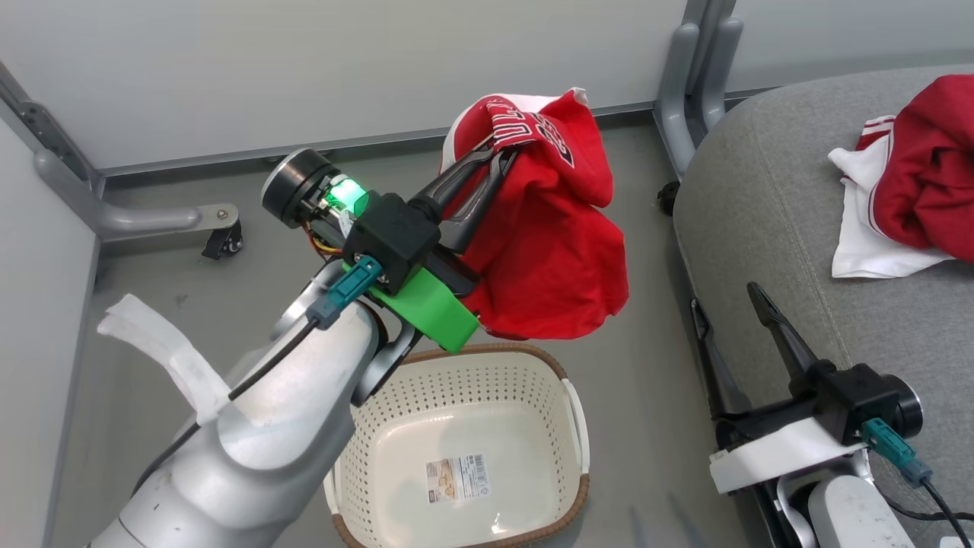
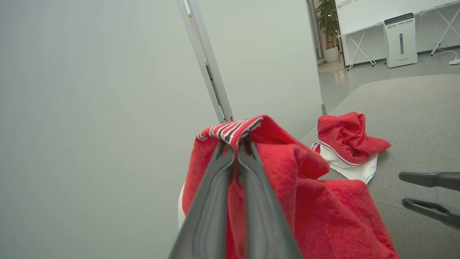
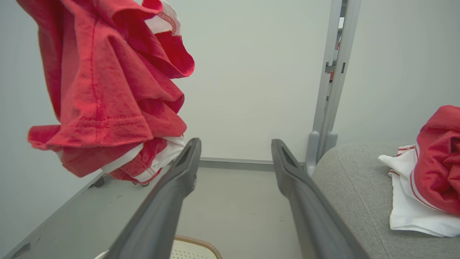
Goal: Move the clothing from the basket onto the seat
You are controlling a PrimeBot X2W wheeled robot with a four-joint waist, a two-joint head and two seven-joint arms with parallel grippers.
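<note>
Upper centre: left gripper [image 1: 498, 154] clamps the jersey [image 1: 563, 251] by its printed lettering, a seemingly sound hold on soft, light cloth; lower right, right gripper [image 1: 724, 298] gapes empty.

Bare floor [image 1: 647, 396] runs between the basket [image 1: 574, 426] at lower centre and the seat [image 1: 761, 228] at right, and much of the seat's top lies free below the garment [image 1: 928, 167] at upper right. The hanging jersey [image 1: 555, 243] and the left arm [image 1: 304, 396] block the centre, above the basket's far rim. A grey post [image 1: 681, 91] stands at top, just beside the seat's corner.
</note>
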